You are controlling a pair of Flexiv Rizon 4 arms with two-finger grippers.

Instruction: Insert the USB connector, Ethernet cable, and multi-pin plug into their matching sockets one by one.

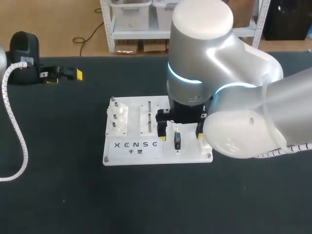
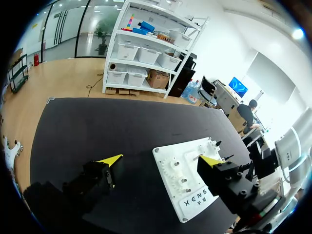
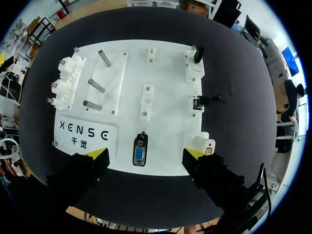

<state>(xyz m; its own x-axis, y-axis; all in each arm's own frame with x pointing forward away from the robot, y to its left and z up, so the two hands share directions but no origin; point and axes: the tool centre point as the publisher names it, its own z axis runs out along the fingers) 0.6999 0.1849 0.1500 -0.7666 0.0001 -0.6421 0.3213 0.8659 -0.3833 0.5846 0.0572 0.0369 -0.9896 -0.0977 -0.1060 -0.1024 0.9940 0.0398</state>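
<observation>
Right gripper (image 3: 146, 154): jaws wide apart over white board (image 3: 165, 73), straddling one multi-pin plug (image 3: 140, 150), no contact. Left gripper (image 2: 161, 160): off board, jaws apart, empty.

The right arm (image 1: 229, 73) is made of fat, rounded silver-white shells, with a glowing cyan ring at each of two joints. A white ribbed cable (image 1: 285, 150) hangs at its near side. The right gripper (image 1: 181, 136) has a black, blocky body and black fingers with yellow tips. The left arm (image 1: 22, 48) ends in a black housing, trailed by a white spiral-wrapped cable (image 1: 14, 122). The left gripper (image 2: 161, 159) is black with wedge-shaped yellow tips.
</observation>
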